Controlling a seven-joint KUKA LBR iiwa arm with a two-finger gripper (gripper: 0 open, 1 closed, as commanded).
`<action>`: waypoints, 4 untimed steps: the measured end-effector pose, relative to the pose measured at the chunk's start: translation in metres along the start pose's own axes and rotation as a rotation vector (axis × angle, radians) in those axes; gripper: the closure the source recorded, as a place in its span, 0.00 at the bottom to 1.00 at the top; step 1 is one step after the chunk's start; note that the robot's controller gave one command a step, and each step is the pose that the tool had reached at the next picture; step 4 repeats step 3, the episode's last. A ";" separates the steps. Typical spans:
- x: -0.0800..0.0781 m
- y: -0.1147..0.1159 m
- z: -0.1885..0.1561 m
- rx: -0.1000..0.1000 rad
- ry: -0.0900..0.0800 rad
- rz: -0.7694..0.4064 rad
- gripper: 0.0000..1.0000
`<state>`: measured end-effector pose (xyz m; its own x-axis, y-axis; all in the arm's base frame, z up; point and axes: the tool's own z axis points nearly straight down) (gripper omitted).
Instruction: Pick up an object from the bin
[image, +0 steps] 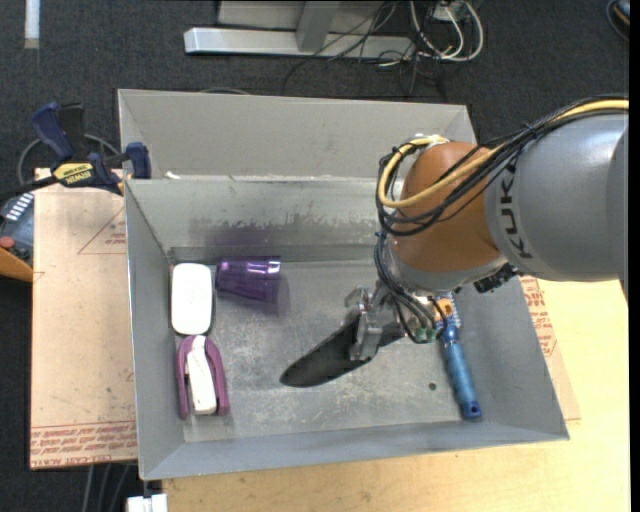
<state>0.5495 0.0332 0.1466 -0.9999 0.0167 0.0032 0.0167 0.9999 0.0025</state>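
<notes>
My end effector (362, 335) hangs low in the middle of the bin (300, 215), its tip at the upper right end of a dark, flat, pointed shape (315, 368) on the floor. From this angle I cannot tell whether it is open or closed, nor whether it has hold of anything. I judge the dark shape to be the thing nearest my reach. It may be a flat black object, or partly my own shadow.

I am placed here at the dark shape. The blue pen (457, 370) lies just to my right along the sloping wall. The purple cup (248, 280) lies tipped on its side toward the back. The white bar (192, 297) and the purple-and-white tool (200, 375) lie against the left wall, well apart from me. A flat thing gives little edge to grip, so it could slip.
</notes>
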 end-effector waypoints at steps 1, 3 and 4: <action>-0.003 0.008 0.001 -0.001 -0.008 -0.010 1.00; 0.018 -0.002 0.076 -0.003 -0.009 -0.031 1.00; 0.018 -0.002 0.076 -0.003 -0.009 -0.031 1.00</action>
